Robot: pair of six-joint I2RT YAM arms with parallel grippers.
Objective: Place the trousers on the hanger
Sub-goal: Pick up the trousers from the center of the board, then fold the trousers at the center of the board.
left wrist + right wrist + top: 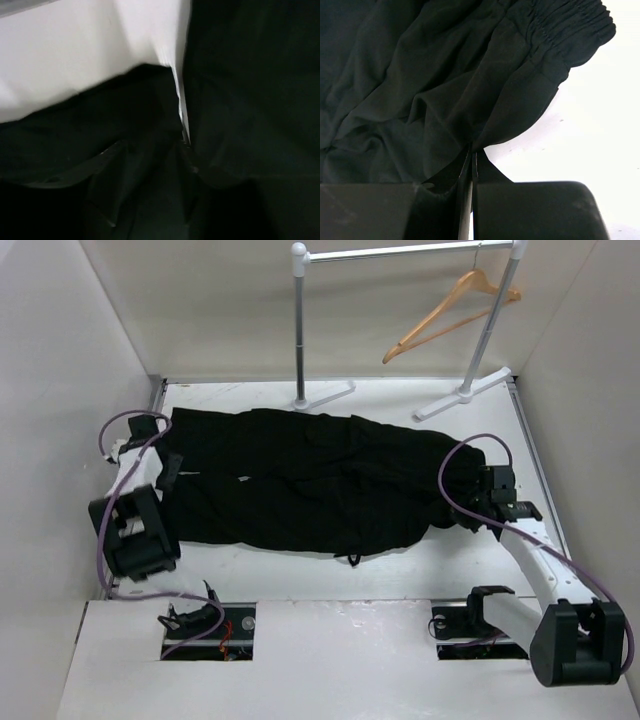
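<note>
The black trousers (300, 480) lie spread lengthwise across the white table, with the gathered waistband (570, 25) at the right end. My right gripper (462, 502) sits at that end. In the right wrist view it (471, 155) is shut on a fold of the trousers (445, 75) just below the waistband. My left gripper (168, 462) is moving at the left end. In the dim left wrist view its fingers (107, 190) stand apart over the dark trousers (250, 100). The tan wooden hanger (450, 315) hangs tilted on the rail at the back right, away from both grippers.
The silver-and-white clothes rack (300, 330) stands at the back, its feet (465, 395) on the table behind the trousers. White walls close in the left, right and back sides. A white board (340, 660) covers the near edge around the arm bases.
</note>
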